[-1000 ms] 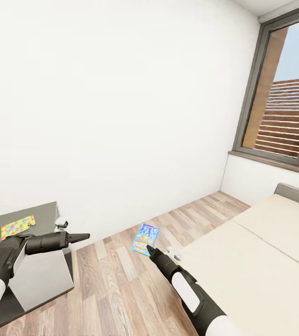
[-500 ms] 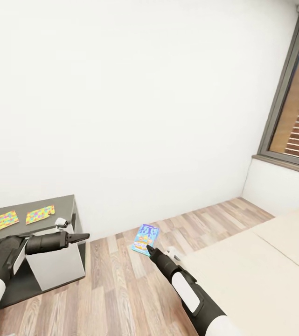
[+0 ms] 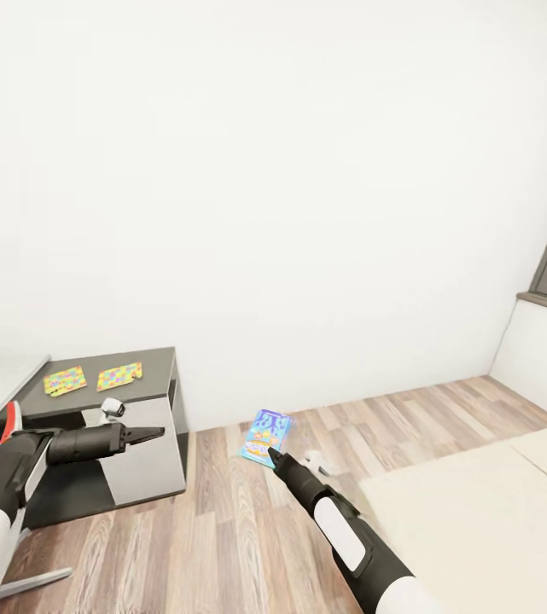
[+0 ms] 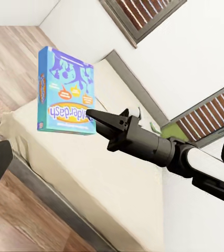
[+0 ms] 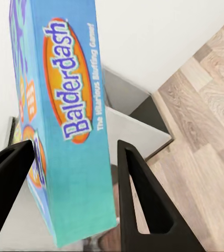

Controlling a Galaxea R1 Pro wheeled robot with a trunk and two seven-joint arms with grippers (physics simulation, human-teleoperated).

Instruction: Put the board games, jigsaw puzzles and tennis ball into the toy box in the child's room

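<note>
The right end effector (image 3: 271, 457) reaches forward from the lower middle of the head view and holds a blue board game (image 3: 266, 437), a thin box lettered "Balderdash", up in the air above the wood-plank floor (image 3: 222, 529). In the right wrist view the box (image 5: 59, 126) stands on edge between the two dark fingers (image 5: 138, 199), which close on its lower part. The left wrist view shows the same box (image 4: 64, 92) gripped at the tip of the right end effector (image 4: 98, 118), with the beige bed (image 4: 85, 168) behind it. The left end effector (image 3: 149, 433) is held out level at the left, pointing right, its tips spread wide apart with nothing between them. Far left, against the white wall, stands a dark grey bench (image 3: 149, 362); two jigsaw puzzles (image 3: 119, 375) lie flat on its top, side by side and slightly apart. The corner of the bed (image 3: 478, 512) lies at the near right.
</note>
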